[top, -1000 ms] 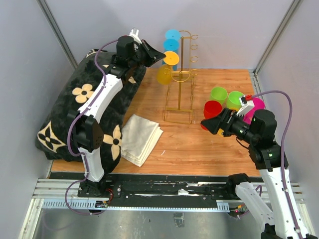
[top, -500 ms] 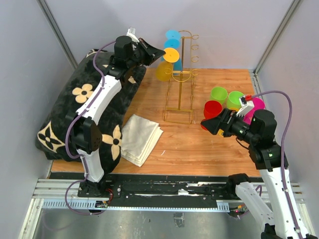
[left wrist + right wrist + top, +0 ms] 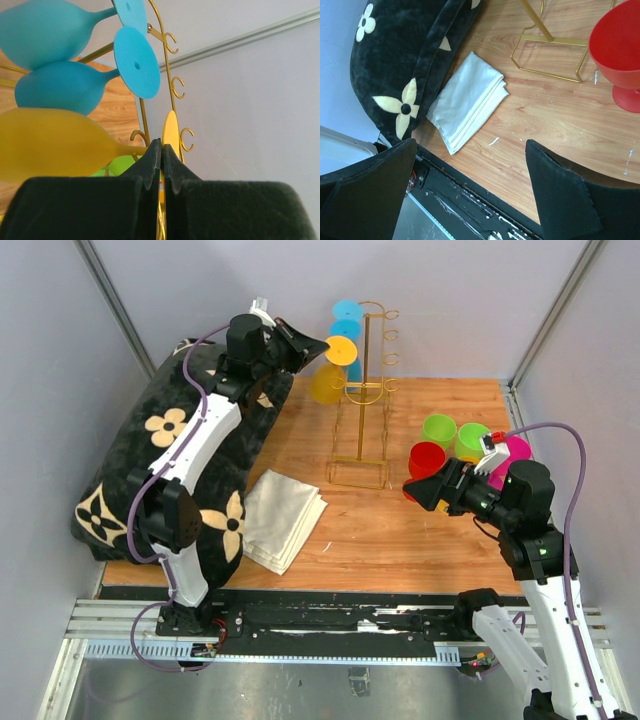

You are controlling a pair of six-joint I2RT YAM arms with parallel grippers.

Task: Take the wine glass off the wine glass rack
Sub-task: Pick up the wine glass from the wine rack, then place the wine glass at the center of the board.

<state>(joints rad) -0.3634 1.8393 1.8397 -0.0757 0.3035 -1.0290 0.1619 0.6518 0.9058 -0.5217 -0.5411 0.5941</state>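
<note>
- Left gripper (image 3: 161, 145) is up high by the rack (image 3: 364, 440), fingers squeezed together on the foot end of the yellow wine glass (image 3: 55, 145). From the wrist view you can see a sliver of the yellow foot between the pads.
- The glass hangs upside down on the rack's left side. Its bowl points down toward the table and its foot sits right at the gold hooks, just in front of 2 blue glasses (image 3: 55, 95).
- I can't tell whether the stem has cleared its hook or not.
- So I'd call this the pull-off step: grip made, glass not yet clear of the rack.
- The next move probably needs a straight slide out along the hook's opening, away from the pole. The foot has to miss the neighbouring loops, and nothing should bump the blue ones behind.
- That rack looks thin and tippy, so yanking could drag it along.
- Right gripper (image 3: 470, 190) is spread wide with nothing in it, hanging over the table (image 3: 560, 130) near a red cup (image 3: 620, 50), well apart from the rack.
</note>
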